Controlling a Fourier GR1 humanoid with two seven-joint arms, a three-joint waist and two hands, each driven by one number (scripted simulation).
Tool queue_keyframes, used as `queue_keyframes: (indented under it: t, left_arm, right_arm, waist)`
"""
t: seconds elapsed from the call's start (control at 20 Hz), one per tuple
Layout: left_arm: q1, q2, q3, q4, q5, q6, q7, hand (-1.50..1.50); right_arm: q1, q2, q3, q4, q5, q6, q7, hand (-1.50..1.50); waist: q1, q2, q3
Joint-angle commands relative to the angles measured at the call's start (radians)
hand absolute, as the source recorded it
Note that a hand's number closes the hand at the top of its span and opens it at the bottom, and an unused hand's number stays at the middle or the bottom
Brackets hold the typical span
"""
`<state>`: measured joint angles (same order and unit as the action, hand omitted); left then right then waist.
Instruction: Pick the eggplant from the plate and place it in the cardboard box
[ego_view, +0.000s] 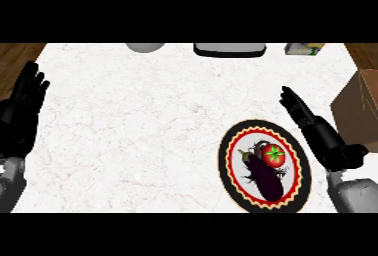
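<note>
You are at the reach step: your right robot hand hangs with fingers straight and together, holding nothing. The eggplant lies on the plate just to that hand's left, touching a tomato. The cardboard box stands just beyond it on its right. Next, swing left over the eggplant and close round it. Your left robot hand rests open at the desk's far left edge.

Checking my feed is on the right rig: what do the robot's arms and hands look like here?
Both hands are glossy black, with long, slim segmented fingers and a thumb. The left hand shows at the view's left edge, the right hand at the right. Each sits on a pale grey, smooth, rounded forearm entering from the lower edge. No cables are visible.
</note>
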<state>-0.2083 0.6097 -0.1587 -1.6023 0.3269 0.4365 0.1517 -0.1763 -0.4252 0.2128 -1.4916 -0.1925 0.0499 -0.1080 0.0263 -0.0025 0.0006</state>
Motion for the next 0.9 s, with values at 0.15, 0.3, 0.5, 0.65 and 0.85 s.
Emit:
queue_keyframes:
  t: [0.15,0.3,0.5,0.65,0.85]
  left_arm:
    - [0.094,0.027,-0.078,0.043,-0.083,-0.065,-0.066,0.00]
    - [0.088,0.019,-0.079,0.058,-0.071,-0.054,-0.032,0.00]
    - [0.151,-0.004,-0.195,0.083,-0.146,-0.107,-0.117,0.00]
    - [0.126,-0.023,-0.204,0.126,-0.158,-0.122,-0.139,0.00]
    - [0.090,-0.058,-0.211,0.206,-0.167,-0.154,-0.187,0.00]
  right_arm:
    - [0.253,0.090,-0.192,0.101,-0.173,0.013,-0.360,-1.50]
    - [0.207,0.230,-0.346,0.077,-0.351,-0.091,-0.380,-1.50]
    - [0.417,0.221,-0.402,0.385,-0.282,-0.021,-0.619,-1.50]
    - [0.442,0.197,-0.377,0.451,-0.177,0.105,-0.917,-1.50]
    - [0.537,0.059,-0.311,0.442,0.010,0.086,-0.978,-1.50]
  waist:
    - [-0.087,0.006,0.008]
    - [-0.239,-0.026,0.069]
    - [-0.090,0.012,0.009]
    - [-0.063,0.007,0.006]
    - [-0.053,0.006,-0.001]
